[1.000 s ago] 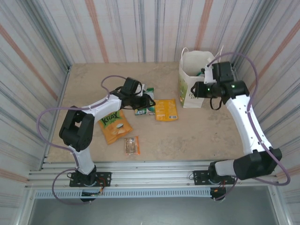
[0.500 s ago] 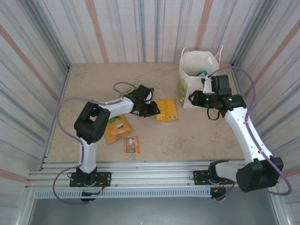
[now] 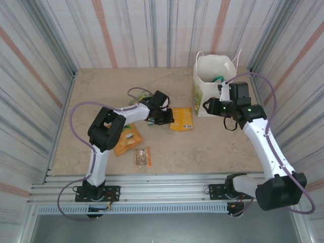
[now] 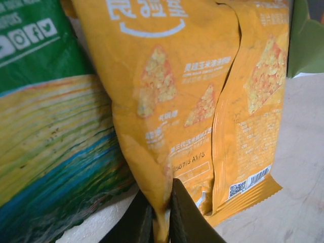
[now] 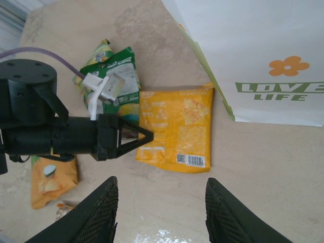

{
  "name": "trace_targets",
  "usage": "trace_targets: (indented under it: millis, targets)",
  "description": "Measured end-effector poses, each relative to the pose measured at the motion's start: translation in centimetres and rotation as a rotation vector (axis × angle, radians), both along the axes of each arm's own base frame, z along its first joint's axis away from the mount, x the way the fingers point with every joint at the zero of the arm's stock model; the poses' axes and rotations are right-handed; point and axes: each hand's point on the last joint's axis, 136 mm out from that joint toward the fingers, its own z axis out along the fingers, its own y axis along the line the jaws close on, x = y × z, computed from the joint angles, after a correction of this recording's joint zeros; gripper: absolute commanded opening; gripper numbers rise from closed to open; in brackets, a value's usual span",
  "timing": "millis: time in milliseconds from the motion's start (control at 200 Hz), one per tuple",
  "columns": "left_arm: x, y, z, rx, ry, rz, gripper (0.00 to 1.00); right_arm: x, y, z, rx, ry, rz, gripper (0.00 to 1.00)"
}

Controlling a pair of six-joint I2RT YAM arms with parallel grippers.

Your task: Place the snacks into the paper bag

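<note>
1. Looking through the left wrist camera, I see the left gripper (image 4: 161,223) closed tight on the near edge of the orange chip packet (image 4: 177,91). The thin foil is squeezed between its two dark fingers (image 4: 188,217).
2. I judge that this edge grip is chosen because the packet lies flat on the table (image 3: 101,86) and offers no thicker place to catch.
3. The green packet (image 4: 40,126) lies just beside the orange one. It may touch it or go a little under it, but I cannot tell which.
4. The right gripper (image 5: 161,188) hovers near the printed front of the paper bag (image 5: 263,45). Its fingers stand moderately apart and nothing is between them. I think it waits there so as not to block the way to the bag.
5. The paper bag stands upright at the far right of the table, with its mouth open upward and its thin handles raised.
6. Inside the bag I see a teal-green packet (image 3: 218,78). Whether more lie under it is hidden by the bag walls.
7. Two more snacks are outside the bag. An orange-yellow packet (image 3: 123,144) is partly under the left arm, and a small clear packet (image 3: 143,157) is nearer to the arm bases. Both are well apart from the bag.
8. Held by one edge, the orange packet will probably hang and swing, so I would lift it well above the bag's rim before letting go.
</note>
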Motion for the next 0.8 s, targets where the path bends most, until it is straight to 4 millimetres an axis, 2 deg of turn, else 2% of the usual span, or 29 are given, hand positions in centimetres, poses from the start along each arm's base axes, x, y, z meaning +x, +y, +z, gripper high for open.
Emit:
trace_targets:
  millis: [120, 210, 391, 797]
  targets:
    - [-0.2, 0.3, 0.8, 0.01, -0.012, -0.016, 0.04, -0.1, -0.5, 0.4, 0.009, -0.016, -0.009, 0.46]
    - [-0.4, 0.4, 2.4, 0.006, -0.045, -0.042, 0.01, -0.1, -0.4, 0.7, 0.014, -0.044, 0.006, 0.44]
    - [-1.1, 0.7, 7.2, -0.03, -0.154, -0.1, 0.0, -0.3, 0.3, 1.7, 0.026, -0.115, 0.067, 0.43]
    - [-3.8, 2.1, 17.8, -0.146, -0.489, -0.237, 0.0, -0.1, 2.8, 5.8, 0.111, -0.325, 0.249, 0.46]
